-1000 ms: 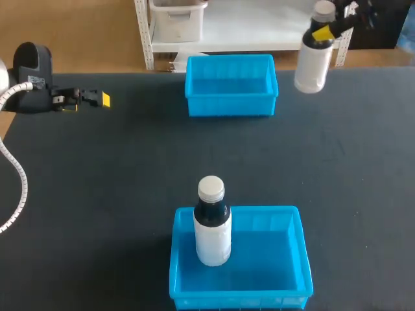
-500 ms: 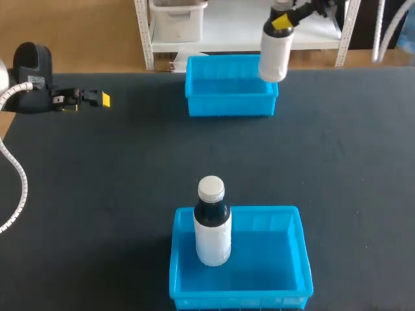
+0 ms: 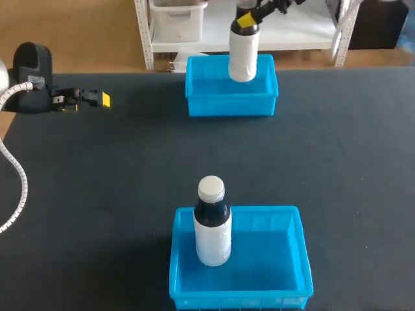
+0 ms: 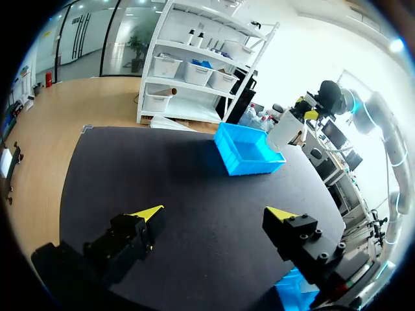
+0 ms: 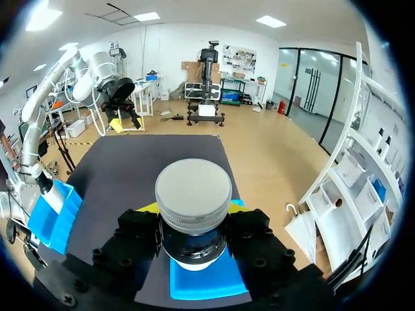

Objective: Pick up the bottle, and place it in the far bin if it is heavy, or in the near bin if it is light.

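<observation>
Tabletop (image 3: 130,162): a wide, flat, dark surface with a matte look, which carries both bins.
Right arm (image 3: 279,5): it comes in at the far right corner, and only its black end part and a piece of its pale hose show in the head view.
Left arm (image 3: 32,78): a black housing with a pale ribbed hose, at the left edge and well apart from both bins.
Near bin (image 3: 237,301): a rectangular tray of bright blue smooth plastic with low walls, at the near edge of the tabletop.
Far bin (image 3: 230,103): the same blue plastic tray, at the far edge. In the right wrist view it lies right under the held bottle (image 5: 201,282).
Held bottle (image 3: 244,55): a round white body with a dark neck and a pale ribbed cap (image 5: 193,193). It hangs over the far bin. In the left wrist view (image 4: 283,133) it is a little tilted and its base looks clear of the bin floor.
Standing bottle (image 3: 213,236): the same shape and colours, upright inside the near bin, near its left wall.
Right jaws: closed around the neck of the held bottle from two sides, just under the cap.
Left jaws: spread wide over the bare tabletop with nothing between them. The yellow tips (image 4: 146,214) are wedge-shaped.
</observation>
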Controlling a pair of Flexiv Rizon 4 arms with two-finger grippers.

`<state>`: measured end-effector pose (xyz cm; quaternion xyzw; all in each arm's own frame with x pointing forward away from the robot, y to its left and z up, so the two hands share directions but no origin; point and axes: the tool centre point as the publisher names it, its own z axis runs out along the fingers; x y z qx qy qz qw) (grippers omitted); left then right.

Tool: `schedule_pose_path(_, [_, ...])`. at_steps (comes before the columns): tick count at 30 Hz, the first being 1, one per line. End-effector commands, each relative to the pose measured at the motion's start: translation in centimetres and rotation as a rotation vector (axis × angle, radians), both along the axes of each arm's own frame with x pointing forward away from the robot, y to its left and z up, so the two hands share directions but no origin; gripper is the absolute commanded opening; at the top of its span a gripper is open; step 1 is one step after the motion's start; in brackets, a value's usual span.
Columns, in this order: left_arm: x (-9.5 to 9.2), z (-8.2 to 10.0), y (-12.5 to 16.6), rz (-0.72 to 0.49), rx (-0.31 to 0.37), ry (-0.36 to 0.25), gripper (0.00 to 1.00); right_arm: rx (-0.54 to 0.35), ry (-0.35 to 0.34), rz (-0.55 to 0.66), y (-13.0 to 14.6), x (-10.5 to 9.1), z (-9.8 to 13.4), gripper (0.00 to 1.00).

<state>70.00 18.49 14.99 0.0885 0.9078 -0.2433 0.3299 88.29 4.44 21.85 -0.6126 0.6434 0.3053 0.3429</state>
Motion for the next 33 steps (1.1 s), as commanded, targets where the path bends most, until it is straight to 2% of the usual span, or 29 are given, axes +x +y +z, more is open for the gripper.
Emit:
schedule_pose_path(1, [0.0, 0.0, 0.0, 0.0, 0.0, 0.0, 1.0, 0.012, 0.067, 0.093, 1.5, 1.5, -0.6, 0.0])
schedule_pose_path(18, [0.0, 0.0, 0.0, 0.0, 0.0, 0.0, 1.0, 0.023, 0.108, 0.14, 5.5, 2.8, -4.2, 0.0])
schedule_pose_path(33, [0.0, 0.0, 0.0, 0.0, 0.0, 0.0, 1.0, 0.019, 0.159, 0.155, 7.2, 4.5, -7.5, 0.0])
